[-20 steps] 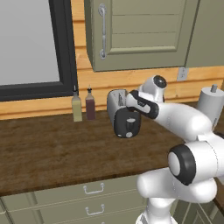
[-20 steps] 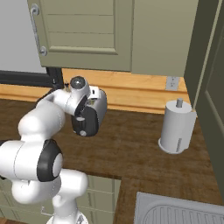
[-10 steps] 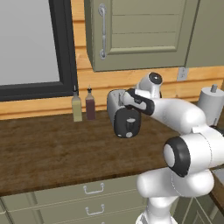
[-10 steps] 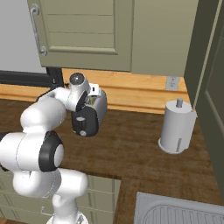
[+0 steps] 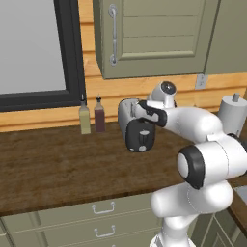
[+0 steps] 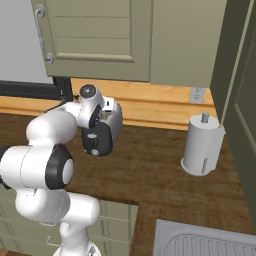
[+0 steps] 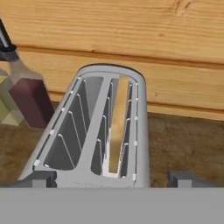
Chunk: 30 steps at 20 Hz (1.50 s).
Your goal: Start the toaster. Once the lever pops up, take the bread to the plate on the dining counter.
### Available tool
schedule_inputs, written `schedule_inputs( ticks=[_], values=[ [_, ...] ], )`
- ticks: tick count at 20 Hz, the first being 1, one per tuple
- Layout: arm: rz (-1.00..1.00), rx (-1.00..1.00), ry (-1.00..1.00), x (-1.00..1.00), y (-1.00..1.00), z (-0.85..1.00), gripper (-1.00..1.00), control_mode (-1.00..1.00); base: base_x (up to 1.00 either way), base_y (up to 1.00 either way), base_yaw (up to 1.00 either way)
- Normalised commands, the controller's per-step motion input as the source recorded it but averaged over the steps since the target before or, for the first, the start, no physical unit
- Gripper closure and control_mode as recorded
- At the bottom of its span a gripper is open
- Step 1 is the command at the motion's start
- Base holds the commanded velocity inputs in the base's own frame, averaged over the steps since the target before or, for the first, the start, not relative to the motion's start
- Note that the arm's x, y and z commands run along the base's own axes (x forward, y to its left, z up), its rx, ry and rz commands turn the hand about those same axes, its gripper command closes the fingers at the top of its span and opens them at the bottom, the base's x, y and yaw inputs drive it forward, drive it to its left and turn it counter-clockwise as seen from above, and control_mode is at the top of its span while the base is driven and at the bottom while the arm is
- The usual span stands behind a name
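At centre frame the toaster (image 7: 94, 131) is straddled from above by the wide-open, empty pincer (image 7: 109, 178); the bread (image 7: 117, 122) is seen in its right slot.

Glossy white rounded robot arm (image 5: 202, 126), bulbous segments, dark grey ring joints, round grey-capped wrist, white pedestal base

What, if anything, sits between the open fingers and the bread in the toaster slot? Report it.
Nothing visible. The fingers hang open just above the silver-grey rounded toaster, and the thin light-tan bread slice stands upright in its right slot with open space above. The dark-red bottle stands off to one side.
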Motion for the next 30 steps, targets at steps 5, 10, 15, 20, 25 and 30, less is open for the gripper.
schedule_inputs(
  ticks=[5, 10, 15, 20, 25, 30],
  values=[
    [-0.03, 0.00, 0.00, 0.18, 0.00, -0.15, -1.00, -1.00, 0.00, 0.00, 0.00],
    [-0.02, 0.00, 0.00, 0.21, 0.00, -0.12, -1.00, -1.00, 0.00, 0.00, 0.00],
    [-0.02, 0.00, 0.00, 0.19, 0.00, -0.06, -1.00, -1.00, 0.00, 0.00, 0.00],
    [-0.01, 0.00, 0.00, 0.18, 0.00, -0.08, -1.00, -1.00, 0.00, 0.00, 0.00],
    [0.00, 0.00, 0.00, 0.19, 0.00, -0.10, -1.00, -1.00, 0.00, 0.00, 0.00],
    [0.00, 0.00, 0.00, 0.16, 0.00, -0.12, -1.00, -1.00, 0.00, 0.00, 0.00]
  ],
)
